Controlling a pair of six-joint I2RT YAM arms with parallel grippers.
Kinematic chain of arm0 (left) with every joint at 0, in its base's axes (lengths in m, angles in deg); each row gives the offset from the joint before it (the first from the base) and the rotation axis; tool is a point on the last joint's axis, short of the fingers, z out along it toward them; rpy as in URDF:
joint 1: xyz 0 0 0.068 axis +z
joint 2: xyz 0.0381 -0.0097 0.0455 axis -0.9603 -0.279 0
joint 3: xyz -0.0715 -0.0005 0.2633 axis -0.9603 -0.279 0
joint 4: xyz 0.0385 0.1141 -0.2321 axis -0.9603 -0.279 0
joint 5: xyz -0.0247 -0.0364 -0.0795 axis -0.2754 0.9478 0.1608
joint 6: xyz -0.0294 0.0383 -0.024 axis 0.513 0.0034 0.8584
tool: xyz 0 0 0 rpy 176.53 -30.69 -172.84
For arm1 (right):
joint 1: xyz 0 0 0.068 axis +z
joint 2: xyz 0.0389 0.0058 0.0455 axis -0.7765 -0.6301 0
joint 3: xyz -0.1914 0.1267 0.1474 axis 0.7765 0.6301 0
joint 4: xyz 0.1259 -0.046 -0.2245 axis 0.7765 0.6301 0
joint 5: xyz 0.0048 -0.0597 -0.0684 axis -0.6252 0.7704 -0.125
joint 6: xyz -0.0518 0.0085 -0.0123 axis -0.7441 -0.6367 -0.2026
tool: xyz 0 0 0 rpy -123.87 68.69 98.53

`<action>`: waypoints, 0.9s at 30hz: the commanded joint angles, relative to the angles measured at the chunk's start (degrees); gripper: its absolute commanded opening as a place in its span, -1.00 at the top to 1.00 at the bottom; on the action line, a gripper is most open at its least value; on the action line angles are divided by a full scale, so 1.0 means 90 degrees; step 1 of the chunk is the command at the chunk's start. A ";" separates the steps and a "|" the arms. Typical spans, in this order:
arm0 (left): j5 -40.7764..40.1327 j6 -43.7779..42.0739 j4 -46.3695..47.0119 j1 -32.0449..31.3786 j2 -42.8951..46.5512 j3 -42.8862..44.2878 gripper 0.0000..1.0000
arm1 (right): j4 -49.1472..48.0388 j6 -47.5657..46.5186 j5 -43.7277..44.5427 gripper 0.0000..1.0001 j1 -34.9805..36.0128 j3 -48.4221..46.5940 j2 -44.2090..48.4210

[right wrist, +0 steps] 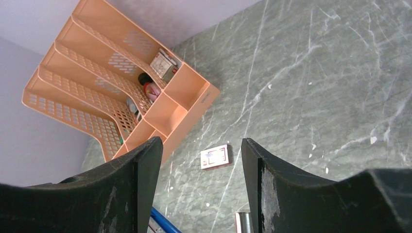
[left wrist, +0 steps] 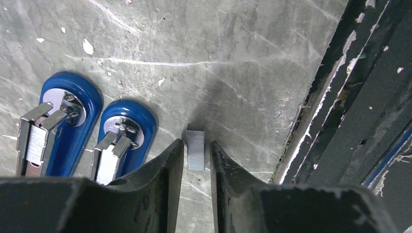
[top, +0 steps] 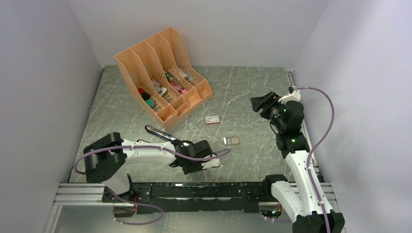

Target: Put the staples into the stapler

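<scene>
Two blue staplers lie on the table; in the left wrist view they lie side by side with the metal channels up. The silvery-grey block of staples [top: 231,141] rests on the table right of them. A short separate strip of staples [left wrist: 196,154] sits on the table between the fingertips of my left gripper [left wrist: 197,143]. The jaws stand narrowly open, with a thin gap on each side of the strip. My right gripper [right wrist: 200,141] hangs high at the right, open and with nothing in it.
An orange file organizer [top: 163,73] with small items stands at the back left. A little white-and-red box [top: 212,119] lies in front of it. The black front rail [left wrist: 359,111] runs just in front of my left gripper.
</scene>
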 commanded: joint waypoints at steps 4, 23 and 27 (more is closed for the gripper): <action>0.0020 0.0132 0.0033 -0.0023 0.0466 -0.0056 0.17 | -0.0560 -0.0222 -0.0393 -0.31 -0.0058 0.0093 0.0213; 0.3029 0.2652 0.2578 0.5161 0.3597 -0.0394 -0.39 | -0.4348 -0.1647 -0.3662 -0.55 0.0760 0.1373 -0.0084; 0.3099 0.3177 0.3104 0.5964 0.3728 -0.0636 -0.44 | -0.2702 -0.3518 -0.3307 -0.56 0.2428 0.0756 -0.0532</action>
